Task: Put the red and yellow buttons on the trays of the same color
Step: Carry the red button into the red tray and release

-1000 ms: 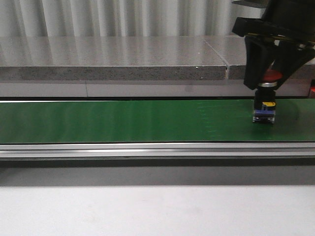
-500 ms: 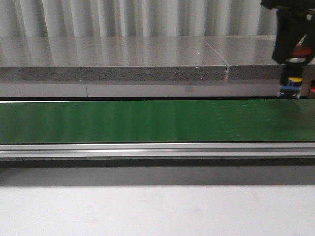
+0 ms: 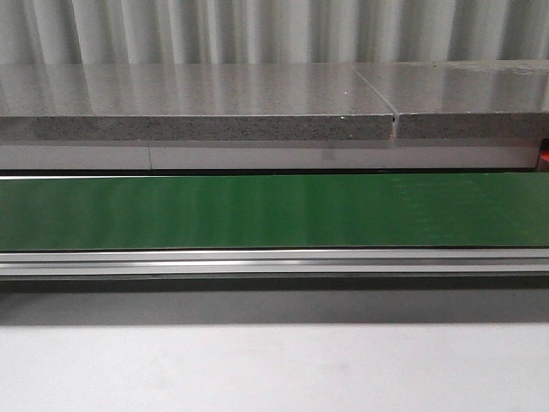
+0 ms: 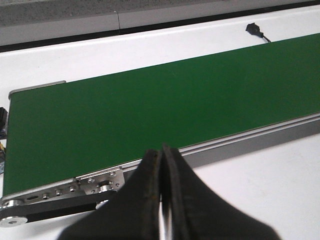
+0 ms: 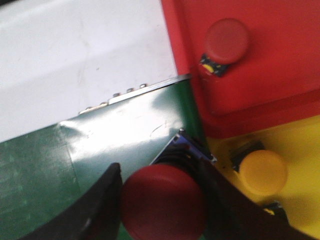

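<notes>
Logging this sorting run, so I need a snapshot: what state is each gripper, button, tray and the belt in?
Left gripper: shut, holding nothing, above the belt's near edge.
Right gripper: shut on a red button.
Second red button: lying in the red tray.
Yellow button: lying in the yellow tray.
Green belt: bare in the front view.

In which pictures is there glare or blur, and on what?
Right wrist view: strong glare whitens the green conveyor belt; the held red button is near and soft. Left wrist view: the shut fingers are blurred. Front view: faint sheen on the stone ledge.
</notes>
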